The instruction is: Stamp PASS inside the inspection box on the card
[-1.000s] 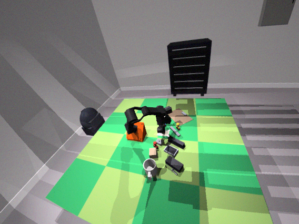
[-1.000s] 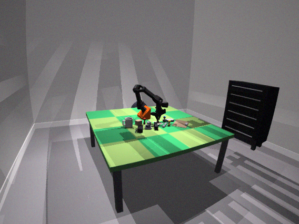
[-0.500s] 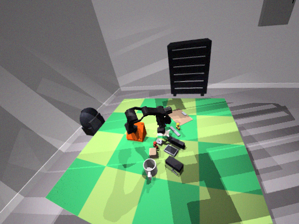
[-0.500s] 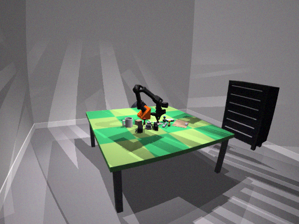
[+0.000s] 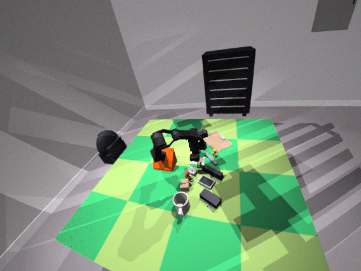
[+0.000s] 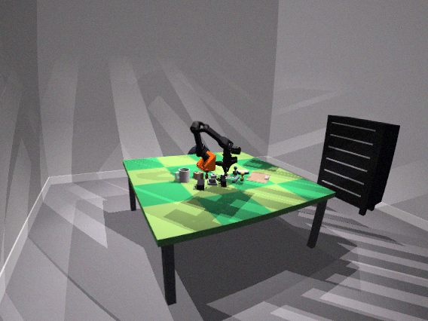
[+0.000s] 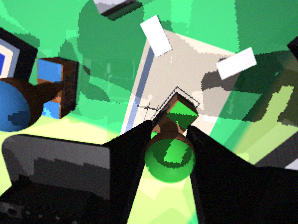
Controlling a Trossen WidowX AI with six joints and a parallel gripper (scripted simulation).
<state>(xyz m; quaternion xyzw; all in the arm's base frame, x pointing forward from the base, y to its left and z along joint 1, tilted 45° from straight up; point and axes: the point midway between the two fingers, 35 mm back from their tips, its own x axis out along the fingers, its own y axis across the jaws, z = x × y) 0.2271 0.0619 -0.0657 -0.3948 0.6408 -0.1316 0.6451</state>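
Observation:
My gripper (image 7: 169, 129) (image 5: 194, 158) (image 6: 226, 171) is shut on the neck of a stamp (image 7: 170, 159) that has a green round knob and a brown block with a green face. In the wrist view the stamp's block hangs over a pale card (image 7: 165, 75) and overlaps a thin outlined box (image 7: 190, 98) drawn on it. I cannot tell whether the stamp touches the card. A flat dark-framed pad (image 5: 206, 181) lies nearer the front of the table (image 5: 127, 248) (image 6: 211, 222).
A blue-knobbed stamp (image 7: 15, 105) lies to the left in the wrist view. A red stamp (image 5: 187, 173), a yellow stamp (image 5: 215, 151), two dark boxes (image 5: 213, 172) (image 5: 210, 198), a small brown box (image 5: 184, 184), a mug (image 5: 181, 202) (image 6: 183, 175) and a cardboard sheet (image 5: 217, 140) (image 6: 258, 176) crowd around.

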